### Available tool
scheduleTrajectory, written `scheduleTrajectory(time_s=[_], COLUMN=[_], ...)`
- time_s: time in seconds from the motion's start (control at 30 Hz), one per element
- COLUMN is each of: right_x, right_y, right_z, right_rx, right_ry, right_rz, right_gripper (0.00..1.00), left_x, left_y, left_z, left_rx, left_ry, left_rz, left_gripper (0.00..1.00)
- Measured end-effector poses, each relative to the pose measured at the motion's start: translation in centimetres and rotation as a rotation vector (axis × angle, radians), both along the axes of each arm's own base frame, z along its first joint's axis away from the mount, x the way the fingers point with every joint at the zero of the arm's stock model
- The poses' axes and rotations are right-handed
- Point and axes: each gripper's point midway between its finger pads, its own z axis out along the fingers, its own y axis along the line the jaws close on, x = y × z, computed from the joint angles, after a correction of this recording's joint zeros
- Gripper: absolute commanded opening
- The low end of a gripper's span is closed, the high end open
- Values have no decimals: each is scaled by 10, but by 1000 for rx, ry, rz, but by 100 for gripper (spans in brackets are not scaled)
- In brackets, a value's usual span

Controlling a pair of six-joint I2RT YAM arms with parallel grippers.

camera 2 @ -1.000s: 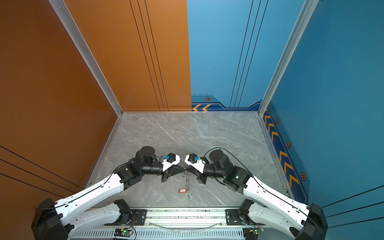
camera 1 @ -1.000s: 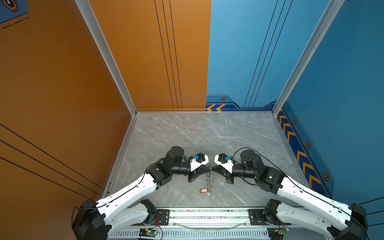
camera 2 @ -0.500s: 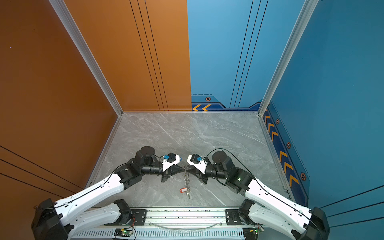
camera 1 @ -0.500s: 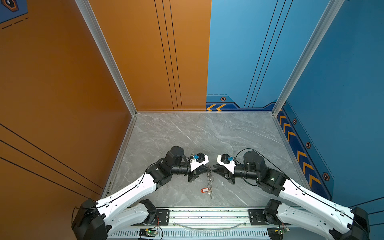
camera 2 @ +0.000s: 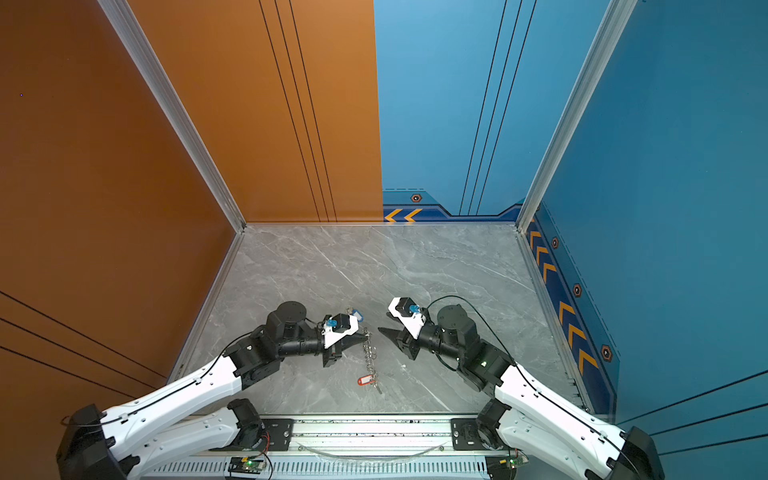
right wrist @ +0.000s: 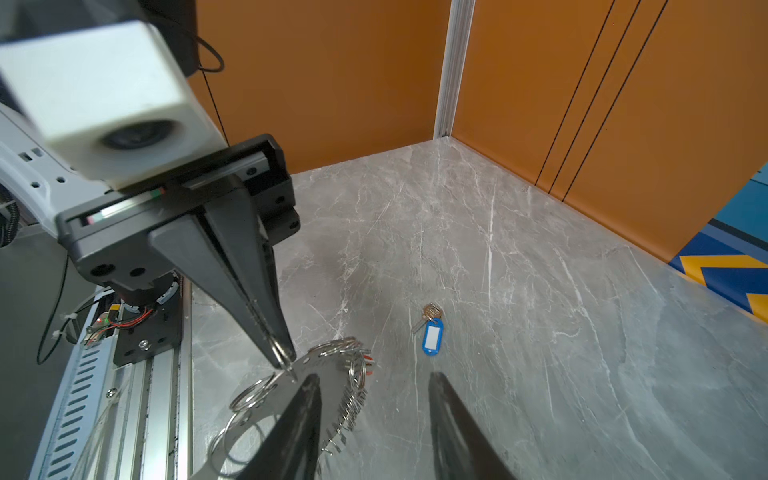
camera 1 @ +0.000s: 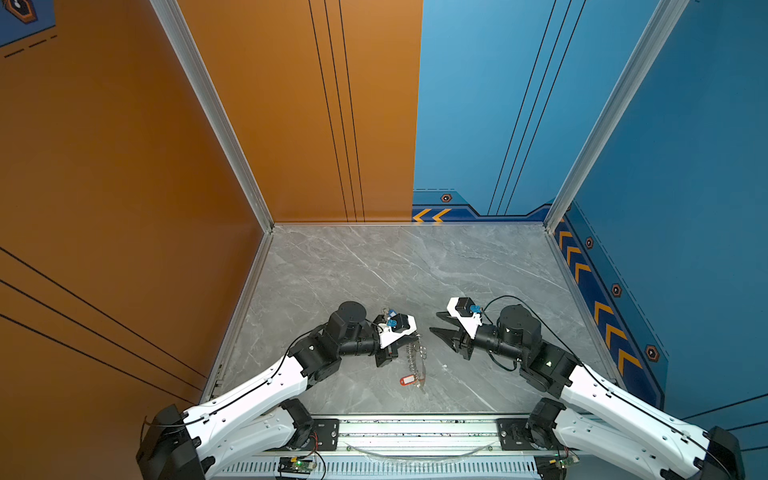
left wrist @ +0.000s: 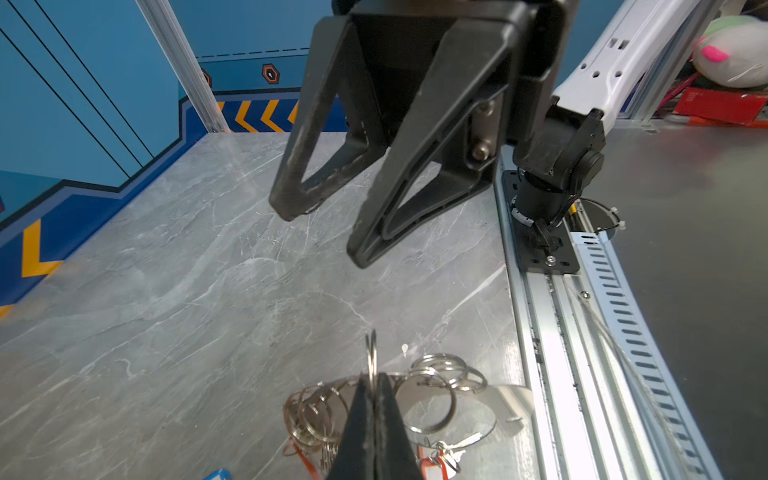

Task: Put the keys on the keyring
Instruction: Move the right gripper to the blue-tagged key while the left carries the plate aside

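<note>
The keyring (camera 1: 413, 358) is a grey metal plate with many split rings, hanging tilted from my left gripper (camera 1: 415, 337) above the marble floor. In the left wrist view that gripper (left wrist: 374, 384) is shut on one upright split ring (left wrist: 371, 353) at the plate's (left wrist: 509, 399) rim. A key with a red tag (camera 1: 409, 380) dangles at the keyring's low end. A key with a blue tag (right wrist: 432, 336) lies alone on the floor behind the left gripper. My right gripper (camera 1: 435, 323) stands open and empty just right of the keyring, its fingers (right wrist: 311, 386) apart from it.
The grey marble floor (camera 1: 415, 270) is walled in orange on the left and blue at the back and right. A metal rail (camera 1: 415, 428) with both arm bases runs along the front edge, close below the keyring.
My right gripper has opened and drawn back to the right, away from the keyring. The left gripper stays shut on the split ring and has hardly moved.
</note>
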Motion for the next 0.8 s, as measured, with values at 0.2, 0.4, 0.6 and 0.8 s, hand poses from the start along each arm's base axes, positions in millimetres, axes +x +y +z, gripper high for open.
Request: scheduleTrajectory(time_s=[0.2,0.4,0.6,0.8], right_x=[10,19,22,24], right_y=[-1,-1,2,5], right_z=[-9,-24,-37,-42], right_rx=[-13,-43,-72,-85], right_ry=[31,71,101,115], right_rz=[-43,-78,-76,-73], right_gripper=[66,77,78,78], left_x=[2,-4,-11,-12], left_y=[10,16,20,21], left_z=[-14,-16,-24,-26], left_rx=[26,4,5,10], left_ry=[-100,-229,-330,-395], left_rz=[51,42,12,-4], left_gripper=[0,0,0,0])
